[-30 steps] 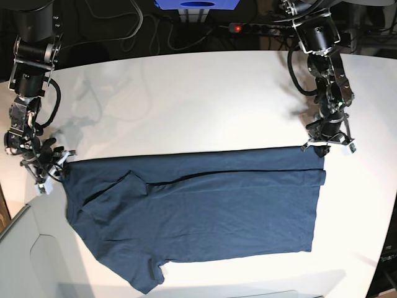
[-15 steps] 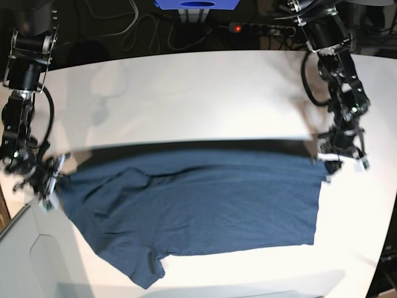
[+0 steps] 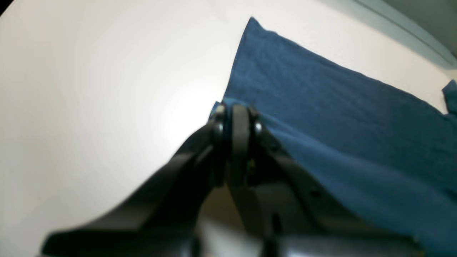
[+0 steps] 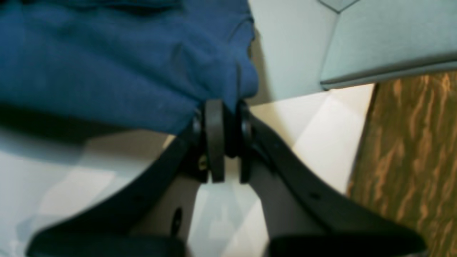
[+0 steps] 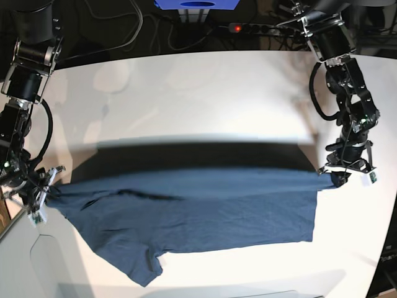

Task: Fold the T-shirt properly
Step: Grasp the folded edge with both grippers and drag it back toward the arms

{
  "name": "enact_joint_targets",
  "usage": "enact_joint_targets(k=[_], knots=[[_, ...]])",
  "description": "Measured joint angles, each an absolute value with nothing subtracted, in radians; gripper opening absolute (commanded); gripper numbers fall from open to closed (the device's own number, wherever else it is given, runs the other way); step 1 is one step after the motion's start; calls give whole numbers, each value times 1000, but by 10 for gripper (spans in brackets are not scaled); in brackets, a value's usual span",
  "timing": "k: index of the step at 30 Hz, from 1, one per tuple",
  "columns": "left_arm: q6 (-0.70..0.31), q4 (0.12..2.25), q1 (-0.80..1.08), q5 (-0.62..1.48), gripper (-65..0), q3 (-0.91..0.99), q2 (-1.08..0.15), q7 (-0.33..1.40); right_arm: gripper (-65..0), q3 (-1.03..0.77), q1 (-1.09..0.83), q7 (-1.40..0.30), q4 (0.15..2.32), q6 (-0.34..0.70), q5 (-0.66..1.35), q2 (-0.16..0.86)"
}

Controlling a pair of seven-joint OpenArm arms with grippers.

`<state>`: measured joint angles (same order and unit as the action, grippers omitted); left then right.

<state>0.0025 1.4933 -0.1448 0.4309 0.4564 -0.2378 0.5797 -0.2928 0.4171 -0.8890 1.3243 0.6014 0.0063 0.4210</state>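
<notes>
- T-shirt (image 5: pixel 186 211) hangs stretched between left gripper (image 5: pixel 340 176) and right gripper (image 5: pixel 43 200), each pinching a corner.
- Thin pinches may slip, dropping fabric crooked near the bench (image 5: pixel 186 93) front edge.

Left gripper (image 3: pixel 235 116) jaws pinched on T-shirt (image 5: pixel 205 211) edge; right gripper (image 4: pixel 223 109) likewise clamped on cloth; arms spread wide.
</notes>
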Motion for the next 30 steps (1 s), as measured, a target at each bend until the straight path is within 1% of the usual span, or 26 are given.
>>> enact_joint_targets(k=[4, 9, 14, 18, 21, 24, 30], knots=[[2, 1500, -147, 430, -650, 456, -241, 575, -648, -295, 479, -853, 1350, 601, 5, 425], [-1, 1501, -107, 431, -650, 456, -242, 574, -648, -296, 389, -893, 1335, 602, -4, 418], [-1, 1501, -98, 431, -650, 456, -233, 577, -648, -296, 422, -868, 1345, 601, 3, 422], [-2, 1507, -76, 431, -650, 456, -236, 561, -648, -296, 396, -880, 1346, 601, 1, 429], [0, 1530, -20, 431, -650, 456, -233, 570, -648, -293, 321, -865, 1370, 601, 8, 452], [7, 1593, 48, 427, -650, 458, -211, 570, -648, -297, 194, -883, 1440, 604, -8, 459], [4, 1708, 185, 429, -650, 458, -175, 557, -648, -297, -26, -868, 1664, 605, -4, 460]])
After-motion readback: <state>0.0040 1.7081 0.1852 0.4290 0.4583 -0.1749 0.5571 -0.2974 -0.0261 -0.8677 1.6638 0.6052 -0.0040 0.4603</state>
